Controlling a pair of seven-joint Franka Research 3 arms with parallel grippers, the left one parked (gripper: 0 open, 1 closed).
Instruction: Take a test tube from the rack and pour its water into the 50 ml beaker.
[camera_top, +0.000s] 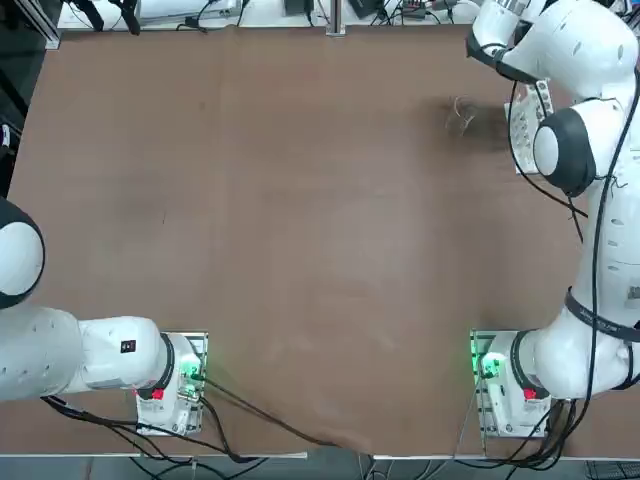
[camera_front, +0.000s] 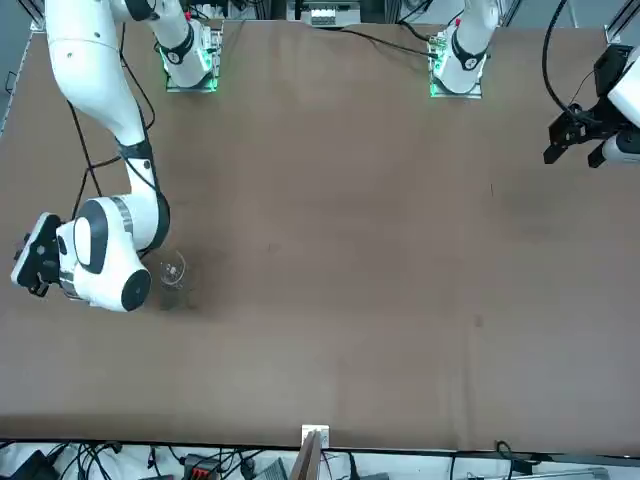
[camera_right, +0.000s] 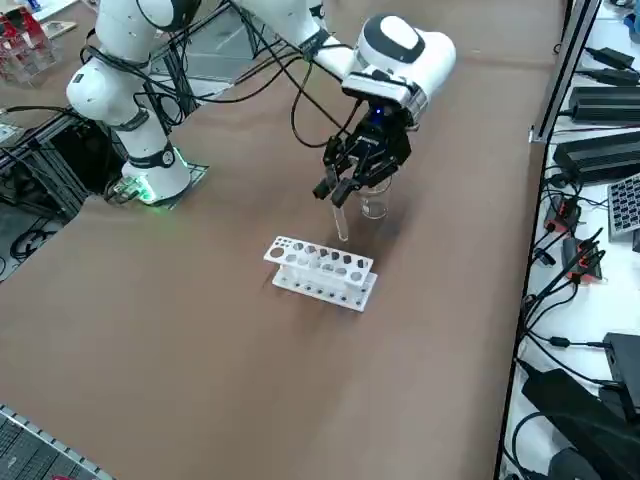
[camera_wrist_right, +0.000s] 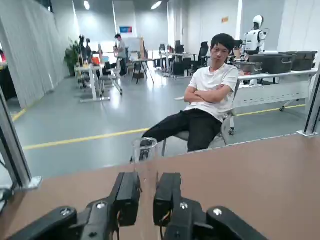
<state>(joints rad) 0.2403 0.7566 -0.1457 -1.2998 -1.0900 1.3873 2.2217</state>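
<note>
Brown tabletop (camera_right: 200, 350) below, the right hand (camera_wrist_right: 148, 186) grasps a slim, see-through test tube (camera_right: 342, 224) near the clear beaker (camera_right: 375, 204).

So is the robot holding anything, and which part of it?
Yes, the test tube. The right gripper, up by the beaker, squeezes it below its open mouth, and its rounded bottom sticks out.
</note>
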